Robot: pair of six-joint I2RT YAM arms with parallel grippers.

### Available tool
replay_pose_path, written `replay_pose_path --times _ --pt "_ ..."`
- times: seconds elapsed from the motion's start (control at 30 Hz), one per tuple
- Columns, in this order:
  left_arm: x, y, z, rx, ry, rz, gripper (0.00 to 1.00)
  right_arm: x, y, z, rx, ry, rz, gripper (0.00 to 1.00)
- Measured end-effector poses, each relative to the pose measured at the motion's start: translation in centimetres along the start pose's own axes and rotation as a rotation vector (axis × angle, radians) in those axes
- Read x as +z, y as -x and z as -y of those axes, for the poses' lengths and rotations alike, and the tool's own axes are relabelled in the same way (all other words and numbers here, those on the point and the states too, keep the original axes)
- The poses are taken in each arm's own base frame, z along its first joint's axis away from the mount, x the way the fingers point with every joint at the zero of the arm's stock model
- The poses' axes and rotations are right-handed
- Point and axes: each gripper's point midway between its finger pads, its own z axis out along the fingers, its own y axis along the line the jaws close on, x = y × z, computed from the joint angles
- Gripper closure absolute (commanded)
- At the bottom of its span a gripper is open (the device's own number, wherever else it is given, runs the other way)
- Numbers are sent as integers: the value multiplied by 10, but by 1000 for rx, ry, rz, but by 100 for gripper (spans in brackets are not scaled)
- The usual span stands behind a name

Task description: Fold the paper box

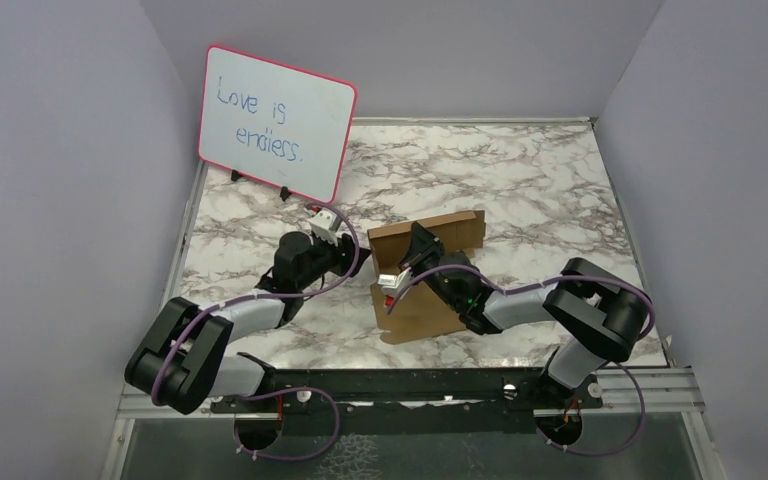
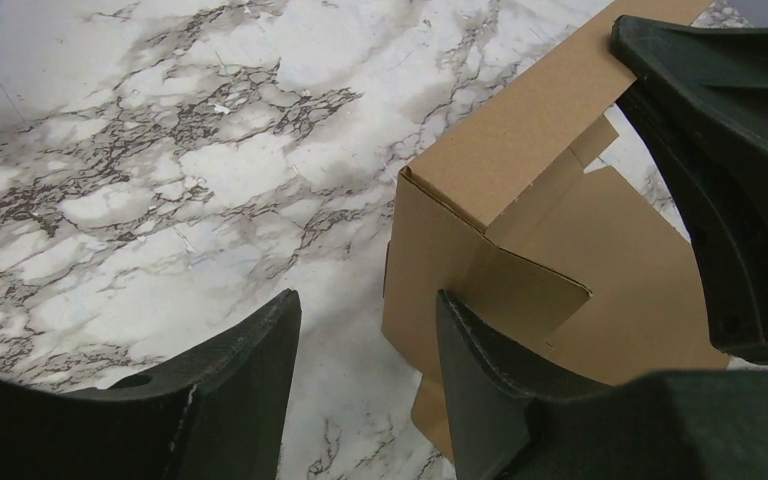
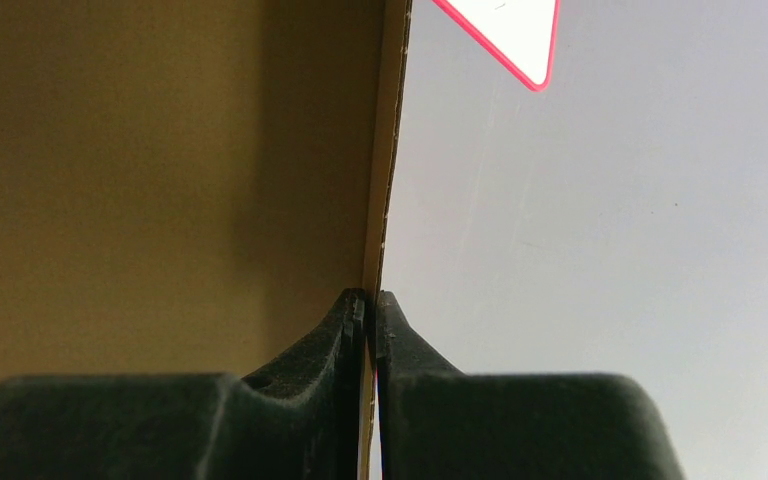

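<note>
1. The paper box (image 1: pixel 428 312) sits mid-table on the marble table (image 1: pixel 530 190), between the two arms. Its base panel lies flat, and the far wall and left wall stand raised.
2. The fold looks about half done. Two walls meet at a corner, but the near part of the sheet lies flat and the flaps seem untucked.
3. The right gripper (image 1: pixel 418 248) has its fingers (image 3: pixel 355 330) pressed together on the thin edge of a raised wall.
4. The left gripper (image 2: pixel 365 385) is spread apart with nothing between its fingers, just beside the box's left corner.
5. Only the left wrist view shows the corner tab loose inside the box (image 2: pixel 520 290). Only the right wrist view proves the pinch. Only the top view shows the whole layout and the whole pink-framed whiteboard (image 1: pixel 275 120).
</note>
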Motion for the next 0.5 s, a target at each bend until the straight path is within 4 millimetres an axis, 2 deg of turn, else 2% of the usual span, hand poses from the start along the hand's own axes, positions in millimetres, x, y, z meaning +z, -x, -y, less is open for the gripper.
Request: replay_pose_path --times 0.27,0.5 --pt "2 -10 4 21 0 -11 42 0 -1 0 1 0 -3 88" --pt "3 -18 18 39 -31 -10 40 -6 -3 -3 -1 3 -6 88"
